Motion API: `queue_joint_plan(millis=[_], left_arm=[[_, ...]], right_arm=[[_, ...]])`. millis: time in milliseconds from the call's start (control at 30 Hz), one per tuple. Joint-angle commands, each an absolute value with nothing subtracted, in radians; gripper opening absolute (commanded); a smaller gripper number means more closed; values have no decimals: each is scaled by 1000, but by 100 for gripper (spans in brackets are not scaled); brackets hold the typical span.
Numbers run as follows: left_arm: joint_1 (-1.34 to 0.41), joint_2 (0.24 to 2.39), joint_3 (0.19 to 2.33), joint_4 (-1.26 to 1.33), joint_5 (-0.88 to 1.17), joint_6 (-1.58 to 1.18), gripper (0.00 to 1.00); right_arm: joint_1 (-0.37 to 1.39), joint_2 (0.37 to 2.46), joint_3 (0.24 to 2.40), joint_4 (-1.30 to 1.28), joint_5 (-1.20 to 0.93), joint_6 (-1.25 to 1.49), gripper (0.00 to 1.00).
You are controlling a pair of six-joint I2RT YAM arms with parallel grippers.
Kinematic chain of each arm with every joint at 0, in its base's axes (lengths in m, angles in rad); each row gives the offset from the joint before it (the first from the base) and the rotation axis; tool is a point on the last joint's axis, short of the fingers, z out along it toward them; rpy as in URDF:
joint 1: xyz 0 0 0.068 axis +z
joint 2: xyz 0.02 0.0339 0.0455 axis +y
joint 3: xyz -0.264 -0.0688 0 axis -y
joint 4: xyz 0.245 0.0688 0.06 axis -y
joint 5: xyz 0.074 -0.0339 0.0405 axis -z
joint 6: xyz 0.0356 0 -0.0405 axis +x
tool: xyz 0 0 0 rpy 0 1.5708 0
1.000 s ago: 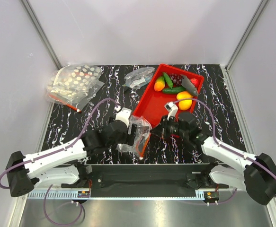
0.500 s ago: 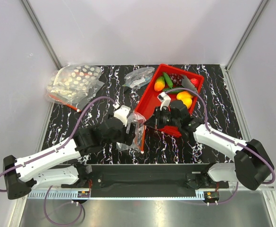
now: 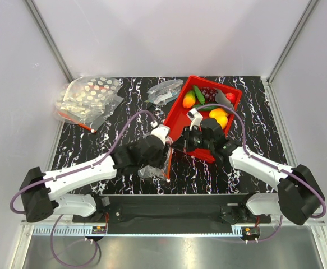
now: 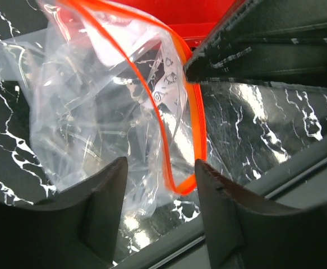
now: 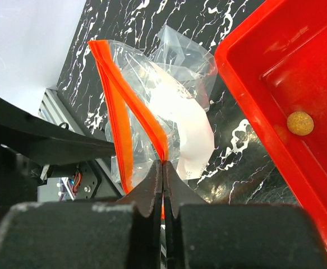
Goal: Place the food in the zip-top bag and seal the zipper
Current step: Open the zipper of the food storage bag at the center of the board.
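Note:
The clear zip-top bag (image 3: 151, 170) lies on the dark marbled table just left of the red tray (image 3: 177, 126). Its orange zipper (image 5: 113, 95) stands open in a loop. My right gripper (image 5: 163, 163) is shut on one lip of the zipper; it also shows in the top view (image 3: 173, 147). My left gripper (image 4: 160, 188) is open, with the bag (image 4: 96, 112) and the zipper's bend (image 4: 180, 185) between its fingers. The food is in the tray's far end: mango (image 3: 189, 100), cucumbers (image 3: 199, 93), grapes (image 3: 209, 92), grey fish (image 3: 225, 101), lemons (image 3: 219, 116), red piece (image 3: 231, 96).
Clear bags with white spots (image 3: 89, 98) lie at the back left. A smaller greyish bag (image 3: 164, 91) lies left of the tray's far end. A small tan ball (image 5: 300, 123) sits on the tray's floor. The tray's near wall (image 5: 247, 106) is right beside the bag. Both arms crowd together over the bag.
My right gripper moved only a little at the bag's mouth and is shut on the zipper. My left arm shifted right over the bag.

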State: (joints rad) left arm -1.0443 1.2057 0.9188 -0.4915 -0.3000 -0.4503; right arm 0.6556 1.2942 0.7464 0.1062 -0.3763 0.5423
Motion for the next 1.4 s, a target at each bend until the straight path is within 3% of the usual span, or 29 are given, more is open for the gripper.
queue_joint_plan(millis=[0,67,133,300,433,633,700,867,967,1100,1367], left_arm=[[-1040,1247,977,-442,-365,-475,48],[-1040,1265,977,-428,-361,-480,36],[-1040,1273,973,-399,-345,-477,31],[-1037,1285,991,-411,-351,-474,0],[-1009,1235,996,-475,-353,-471,0],[-916,1111,957,-508,-264,-463,0],[-875,1068,940,-506,-238,-454,0],[-816,1051,957,-561,-256,-448,0],[-769,1097,988,-564,-194,-454,0],[-715,1173,1119,-665,-141,-419,0],[-673,1209,1215,-726,-149,-333,0]], right_arm=[[666,1261,776,121,-356,552,0],[666,1255,770,121,-353,554,0],[666,1252,765,120,-351,552,0],[666,1258,761,106,-336,542,0],[666,1275,769,80,-313,525,13],[664,1325,778,103,-331,520,46],[666,1354,791,95,-322,522,48],[666,1362,848,51,-292,483,71],[664,1371,954,-81,-198,433,79],[624,1446,1152,-283,-5,397,81],[399,1598,1213,-225,-6,515,85]])
